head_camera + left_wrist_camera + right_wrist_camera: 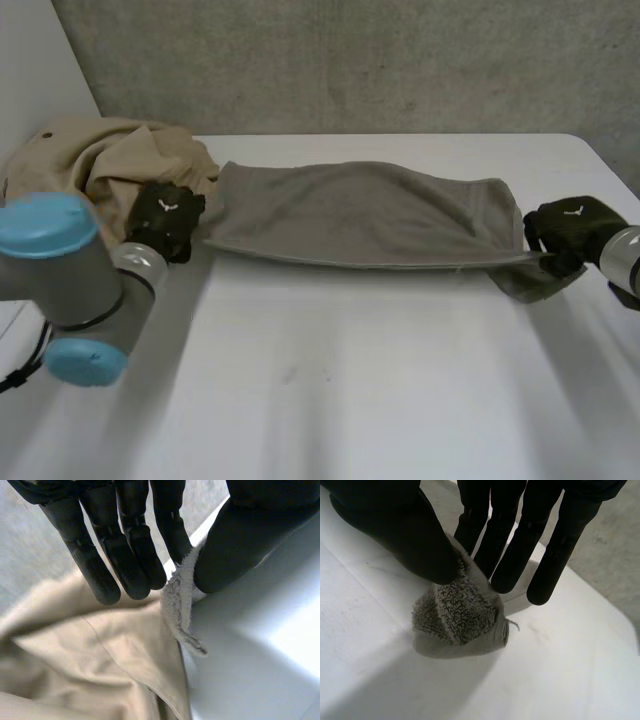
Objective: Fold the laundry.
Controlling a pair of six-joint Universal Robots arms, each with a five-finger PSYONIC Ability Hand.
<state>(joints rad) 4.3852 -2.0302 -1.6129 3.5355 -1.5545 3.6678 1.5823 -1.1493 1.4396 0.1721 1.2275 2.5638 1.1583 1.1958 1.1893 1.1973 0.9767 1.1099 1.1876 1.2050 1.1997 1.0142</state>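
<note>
Pinching towel (360, 215) ends, left hand (165, 220) and right hand (568, 228) bear white marks (573, 211).

You have one grey towel (360, 215), one beige garment (100, 160), one white table (350, 390) and two black hands, the left hand (165, 222) and the right hand (565, 230).

The head camera sits behind and between the 2 arms, looking down over the flat white table (330, 400) from afar. Each wrist camera looks closely along its own palm: black left hand (125, 545), black right hand (507, 540). All 3 views share the grey terry towel (360, 215).
</note>
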